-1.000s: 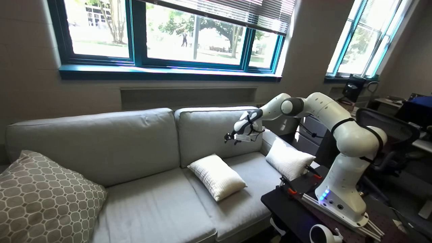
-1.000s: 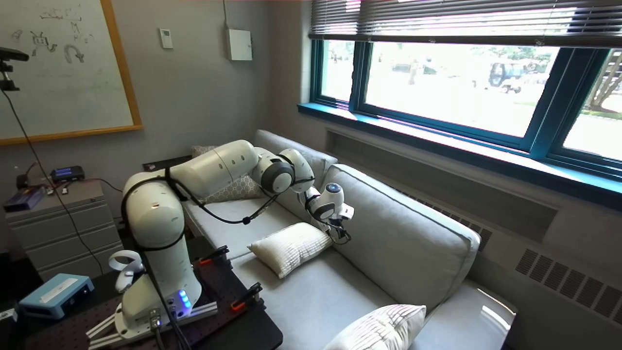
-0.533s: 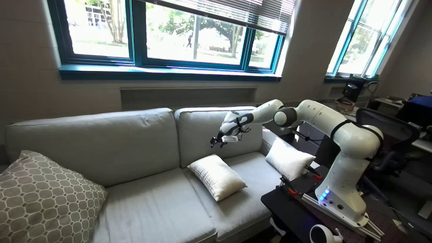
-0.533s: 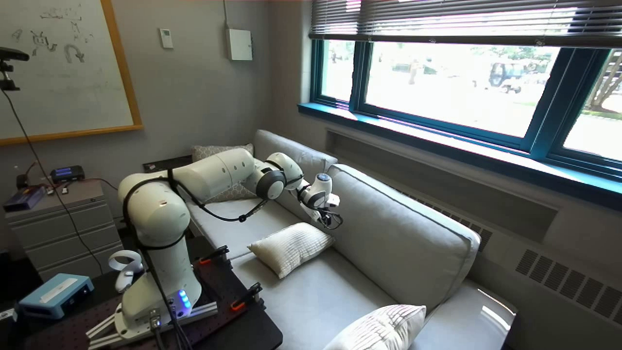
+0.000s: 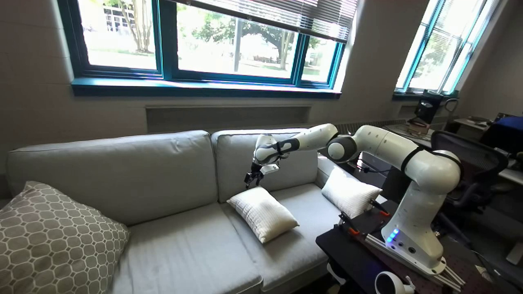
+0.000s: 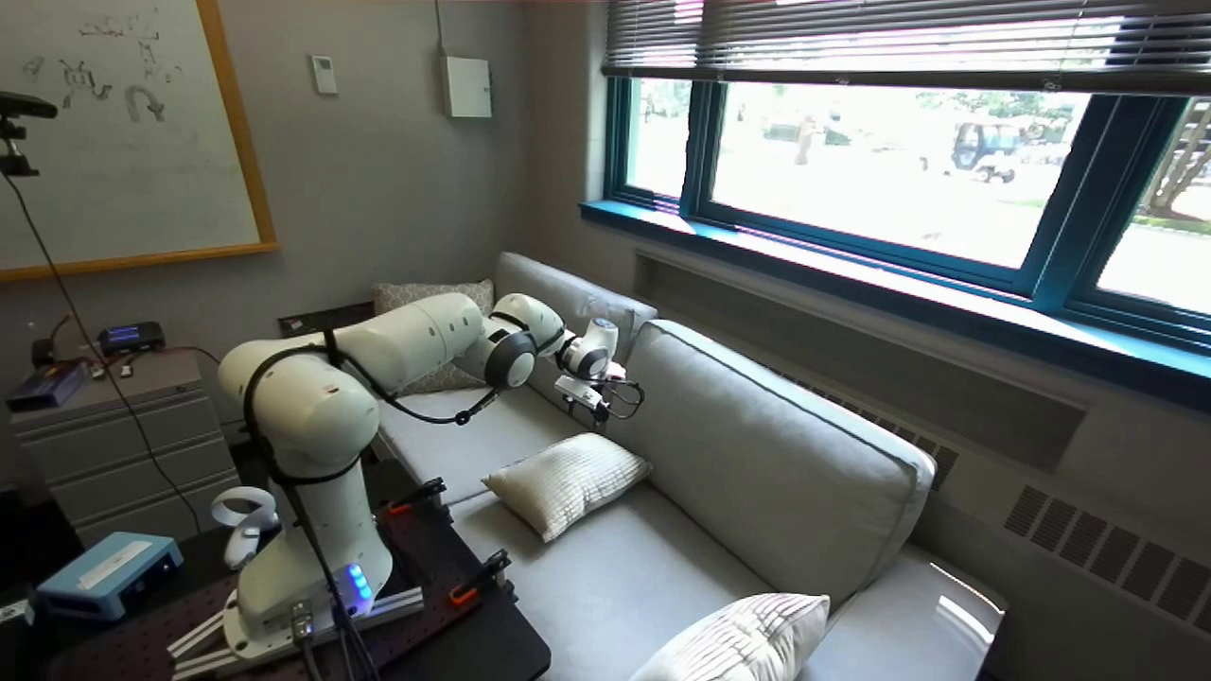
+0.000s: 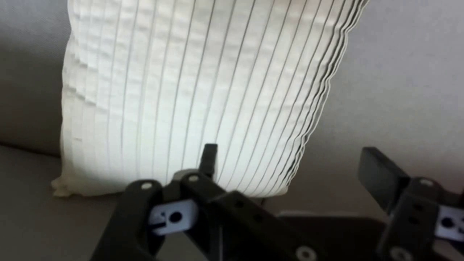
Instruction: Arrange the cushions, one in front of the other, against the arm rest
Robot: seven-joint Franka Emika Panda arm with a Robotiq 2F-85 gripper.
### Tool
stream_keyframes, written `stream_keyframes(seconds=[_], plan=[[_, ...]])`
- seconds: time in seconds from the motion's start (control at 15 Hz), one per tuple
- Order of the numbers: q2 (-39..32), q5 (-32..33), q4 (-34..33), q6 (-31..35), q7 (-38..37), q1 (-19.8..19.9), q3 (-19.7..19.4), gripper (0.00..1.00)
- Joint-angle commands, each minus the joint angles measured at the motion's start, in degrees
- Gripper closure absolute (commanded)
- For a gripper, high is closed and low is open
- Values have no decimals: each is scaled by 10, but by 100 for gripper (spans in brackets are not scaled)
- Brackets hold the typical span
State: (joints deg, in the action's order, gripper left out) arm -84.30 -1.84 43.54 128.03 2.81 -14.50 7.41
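One cream-white cushion [image 5: 263, 214] lies in the middle of the sofa seat, near the gap between the seats. It also shows in an exterior view [image 6: 568, 482] and, pleated, fills much of the wrist view [image 7: 181, 94]. The other cream-white cushion [image 5: 349, 192] leans at the arm rest [image 5: 325, 166]; it is partly cut off in an exterior view [image 6: 743, 643]. My gripper [image 5: 253, 183] is open and empty, pointing down just above the back corner of the middle cushion. In the wrist view the fingers [image 7: 290, 156] are wide apart, one over the cushion, one beyond its edge.
The sofa backrest [image 5: 261, 159] stands close behind my gripper. A grey-beige patterned cushion [image 5: 57, 241] sits at the sofa's far end. The black robot table [image 5: 339, 249] with clamps [image 5: 349, 224] borders the seat front. A window sill [image 6: 804, 255] runs above the sofa back.
The gripper has moved along the backrest, away from the arm rest, and toward the middle cushion, and has tilted to point more downward. The cushions have not moved.
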Motion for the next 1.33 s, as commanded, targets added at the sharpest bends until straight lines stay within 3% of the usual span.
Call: stream_keyframes(seconds=[0.0,0.2,0.47,0.6,0.67,1.27], plan=[[0,10,5,-36,-47,-27,-25,0],[-1,-3,12,-41,-138,-34,-43,0],[-2,-37,24,-40,-213,-7,-35,0],[-2,-60,33,-51,-207,15,-19,0],[-3,-41,27,-39,-201,-4,-35,0],[-3,-39,44,-29,-198,-1,-41,0]])
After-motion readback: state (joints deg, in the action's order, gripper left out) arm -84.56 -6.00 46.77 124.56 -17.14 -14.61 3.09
